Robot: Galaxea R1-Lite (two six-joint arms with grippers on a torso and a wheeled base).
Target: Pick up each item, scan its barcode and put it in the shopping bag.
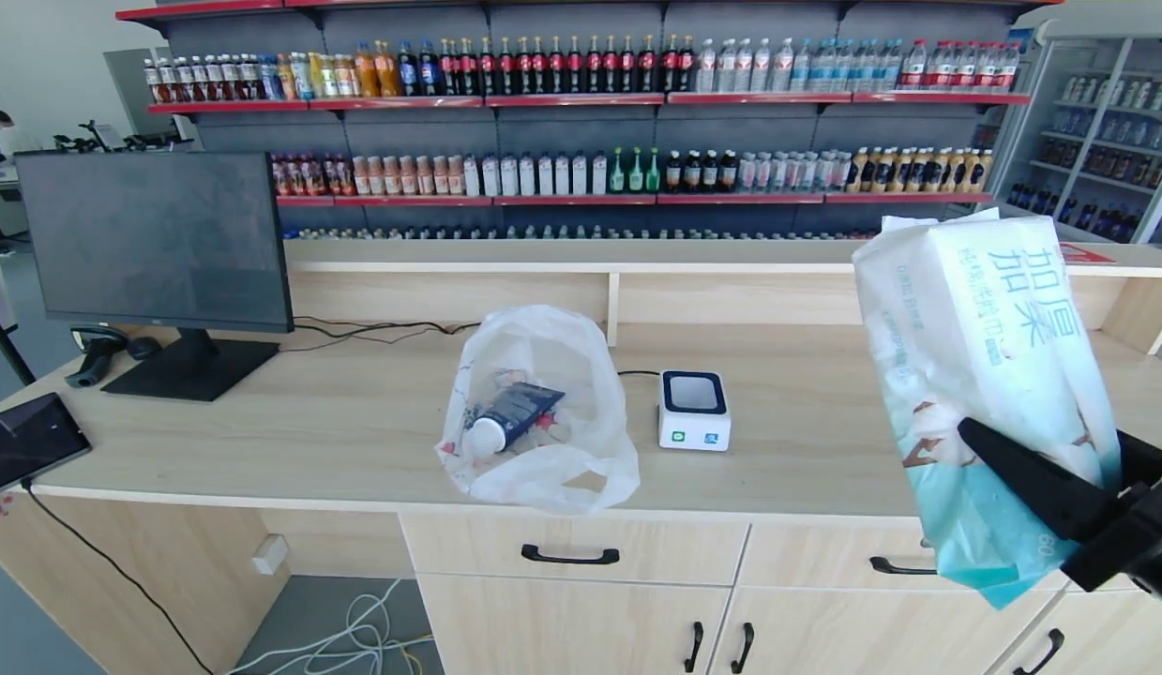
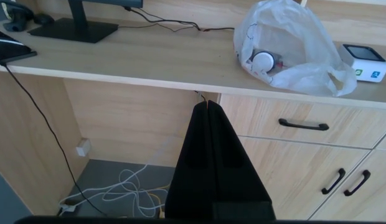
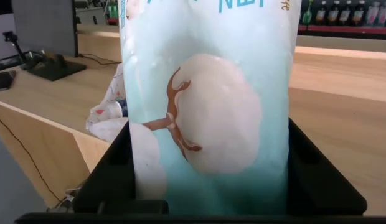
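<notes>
Here — right gripper [image 1: 1042, 439] clasps the tissue pack [image 1: 984, 347] aloft.

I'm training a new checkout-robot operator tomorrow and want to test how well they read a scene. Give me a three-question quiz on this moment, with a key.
1. True or false: the right gripper is shut on the tissue pack, which is held up off the counter.
2. Multiple choice: what lies inside the shopping bag? A) a dark tube with a white cap; B) a glass jar; C) a banana.
3. Fill in: by the robot's own sides, the white scanner stands on the counter to the ____ of the shopping bag.

Key: 1 true; 2 A; 3 right.
</notes>
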